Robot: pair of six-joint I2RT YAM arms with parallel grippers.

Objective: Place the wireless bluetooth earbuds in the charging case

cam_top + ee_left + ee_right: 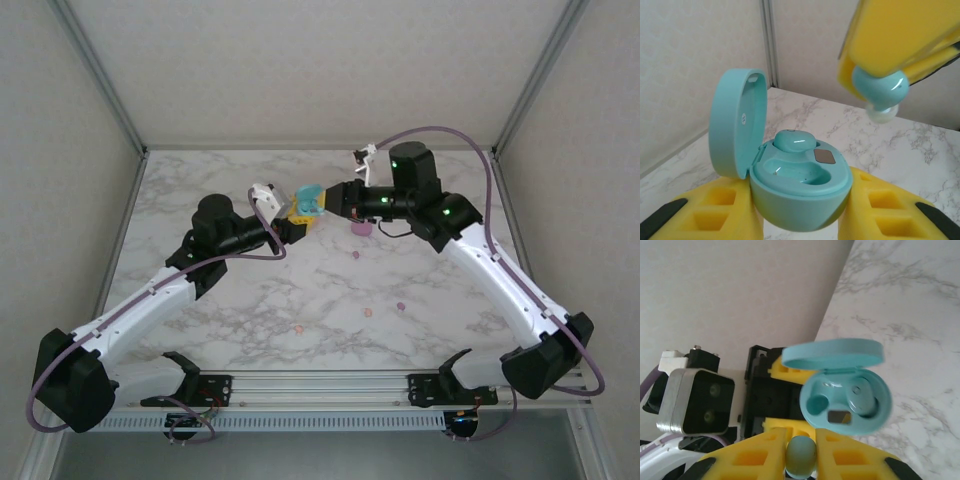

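The marble tabletop [250,290] is where anything dropped would land. The case and the bud both appear to be held up off it, between the two arms at the far middle. A pink case [361,229] and a few loose earbuds [367,312] lie on it nearby, so a fallen teal bud could roll in among them.

The left fingers [715,210] pinch the teal case [805,185] by its rounded lower shell, one on each side. That shell looks smooth and curved, so a downward push from the other arm could twist it or squeeze it out of the pinch. Its lid [732,130] stands open and upright on the left. A sideways approach could knock the lid shut or lever the case round.

The right fingers [890,35] are closed on the teal earbud [880,87], which hangs above and to the right of the case, apart from it. Only its upper part is clamped and it is glossy, so it may pivot and arrive turned wrong.

One pocket holds a second teal earbud [794,140], and the empty pocket [795,172] lies just beside it. The fit looks shaped, so a rotated or off-centre bud would likely sit proud, bump its neighbour or pop out on release.
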